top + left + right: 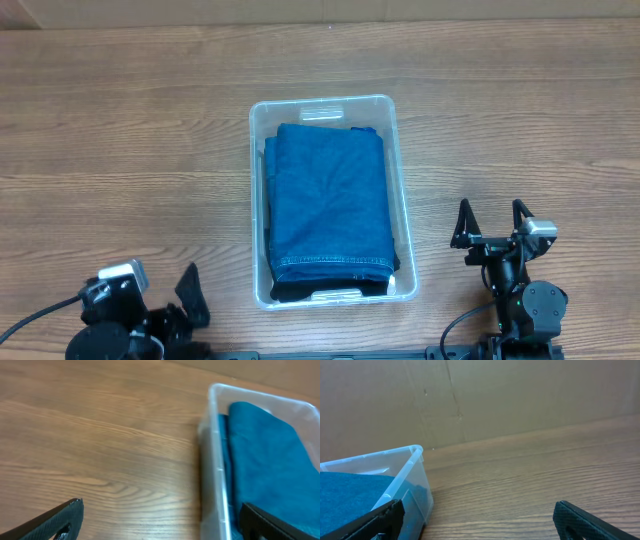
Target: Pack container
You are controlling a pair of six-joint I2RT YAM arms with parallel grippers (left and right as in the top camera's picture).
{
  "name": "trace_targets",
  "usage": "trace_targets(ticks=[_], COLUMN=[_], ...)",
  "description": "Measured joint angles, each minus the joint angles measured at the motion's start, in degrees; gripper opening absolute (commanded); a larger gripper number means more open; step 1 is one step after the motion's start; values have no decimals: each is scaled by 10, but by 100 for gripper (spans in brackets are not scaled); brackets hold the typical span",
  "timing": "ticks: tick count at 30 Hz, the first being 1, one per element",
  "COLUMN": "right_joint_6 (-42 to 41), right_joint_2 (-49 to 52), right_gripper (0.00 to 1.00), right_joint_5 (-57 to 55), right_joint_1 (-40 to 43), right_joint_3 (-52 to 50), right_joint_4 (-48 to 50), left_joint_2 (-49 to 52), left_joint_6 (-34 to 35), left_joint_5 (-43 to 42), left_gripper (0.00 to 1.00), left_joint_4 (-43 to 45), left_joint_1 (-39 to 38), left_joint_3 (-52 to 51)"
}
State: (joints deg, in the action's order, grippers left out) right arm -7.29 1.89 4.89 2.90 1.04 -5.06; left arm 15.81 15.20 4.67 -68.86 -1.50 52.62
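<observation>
The clear plastic container (402, 180) stands at the table's middle. A folded blue denim cloth (330, 205) lies inside and fills most of it, with darker cloth under it. The container (212, 460) and the blue cloth (270, 455) show at the right of the left wrist view, and the container (410, 472) at the left of the right wrist view. My left gripper (190, 295) is open and empty, near the front edge to the container's left. My right gripper (490, 222) is open and empty, to the container's right.
The wooden table (120, 150) surrounds the container. A brown cardboard wall (495, 395) stands behind the table's far edge.
</observation>
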Motion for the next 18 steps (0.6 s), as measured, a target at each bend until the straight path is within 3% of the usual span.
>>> trace_targets(ticks=[5, 7, 8, 11, 14, 18], right_joint_6=[0, 0, 0, 0, 0, 0], right_joint_2=[0, 0, 0, 0, 0, 0], right_gripper=[100, 100, 100, 100, 100, 100], right_joint_5=[-3, -4, -4, -4, -4, -4], right_joint_1=[0, 0, 0, 0, 0, 0], right_joint_3=[0, 0, 0, 0, 0, 0], right_joint_4=[-1, -1, -1, -1, -1, -1], left_joint_2=[-87, -123, -127, -143, -147, -146], left_joint_6=[-28, -35, -35, -36, -36, -37], left_joint_5=[-7, -10, -11, -13, -19, -26], left_gripper=[100, 100, 100, 100, 100, 100], left_joint_4=[213, 387, 415, 645, 643, 644], left_joint_1=[57, 57, 57, 57, 57, 57], left_joint_3=[-224, -321, -340, -461, -521, -522])
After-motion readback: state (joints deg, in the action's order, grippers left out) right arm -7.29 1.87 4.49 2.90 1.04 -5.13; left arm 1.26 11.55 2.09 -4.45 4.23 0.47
